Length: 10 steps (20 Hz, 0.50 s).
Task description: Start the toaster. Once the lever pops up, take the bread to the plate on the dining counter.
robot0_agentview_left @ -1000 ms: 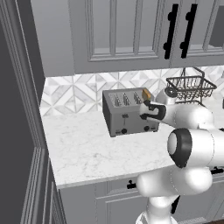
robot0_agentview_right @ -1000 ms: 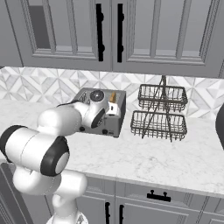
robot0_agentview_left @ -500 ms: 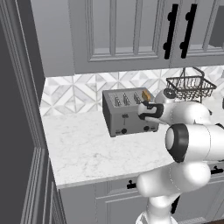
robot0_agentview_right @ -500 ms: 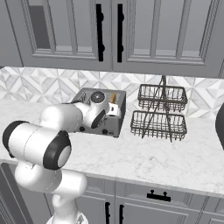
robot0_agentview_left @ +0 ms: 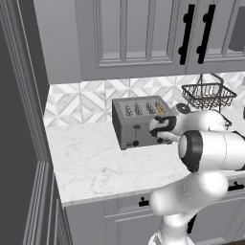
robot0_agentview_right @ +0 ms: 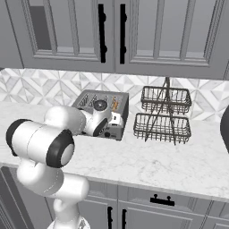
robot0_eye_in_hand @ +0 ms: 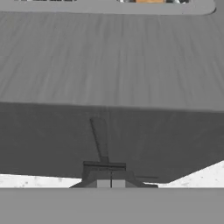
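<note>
The grey metal toaster (robot0_agentview_left: pixel 136 125) stands on the marble worktop against the tiled wall. A golden slice of bread (robot0_agentview_left: pixel 161 109) sits in its rightmost slot and shows as an orange strip (robot0_eye_in_hand: pixel 148 1) at the top of the hand view. My gripper (robot0_agentview_left: pixel 154 133) is shut and pressed against the right side of the toaster's front face (robot0_eye_in_hand: pixel 109 65). In the hand view the gripper (robot0_eye_in_hand: pixel 110 183) has its tips together right at the black lever (robot0_eye_in_hand: pixel 104 166), which sits at the low end of its vertical slot. The plate and the dining counter are out of view.
A two-tier black wire basket (robot0_agentview_right: pixel 163 114) stands just right of the toaster (robot0_agentview_right: pixel 100 107). Grey upper cabinets (robot0_agentview_left: pixel 143 33) hang above. A dark object (robot0_agentview_right: pixel 225 129) shows at the right edge. Bare marble worktop (robot0_agentview_left: pixel 100 167) lies in front of the toaster. A tall grey panel (robot0_agentview_left: pixel 24 119) borders the left.
The hand has sunk slightly along the toaster's front face. The toaster stands as before, but the bread has sunk into its slot.
</note>
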Motion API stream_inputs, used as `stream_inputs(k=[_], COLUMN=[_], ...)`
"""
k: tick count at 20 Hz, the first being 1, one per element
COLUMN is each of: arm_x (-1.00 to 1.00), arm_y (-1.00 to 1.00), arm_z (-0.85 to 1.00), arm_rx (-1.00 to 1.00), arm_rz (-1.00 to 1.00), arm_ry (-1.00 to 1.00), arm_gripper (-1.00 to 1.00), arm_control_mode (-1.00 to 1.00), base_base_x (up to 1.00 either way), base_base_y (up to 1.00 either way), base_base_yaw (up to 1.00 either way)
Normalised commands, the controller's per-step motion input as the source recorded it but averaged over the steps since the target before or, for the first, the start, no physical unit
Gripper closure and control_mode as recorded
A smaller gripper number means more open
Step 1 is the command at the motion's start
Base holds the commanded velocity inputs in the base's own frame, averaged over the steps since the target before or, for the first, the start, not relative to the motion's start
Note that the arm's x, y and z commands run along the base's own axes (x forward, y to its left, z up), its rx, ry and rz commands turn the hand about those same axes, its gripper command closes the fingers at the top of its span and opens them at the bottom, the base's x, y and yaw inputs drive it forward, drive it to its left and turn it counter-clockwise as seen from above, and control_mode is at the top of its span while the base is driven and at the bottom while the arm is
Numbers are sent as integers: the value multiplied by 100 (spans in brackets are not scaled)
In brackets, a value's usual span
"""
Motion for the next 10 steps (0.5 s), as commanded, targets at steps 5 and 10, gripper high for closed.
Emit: stream_inputs(k=[5, 10], arm_x=[-2, -15], arm_y=[6, 7], arm_z=[-100, -97], arm_rx=[0, 0], arm_rz=[0, 0], arm_ry=[9, 6], arm_gripper=[100, 100], arm_control_mode=[-100, -100], base_base_x=[0, 0], base_base_y=[0, 0], base_base_yaw=[0, 0])
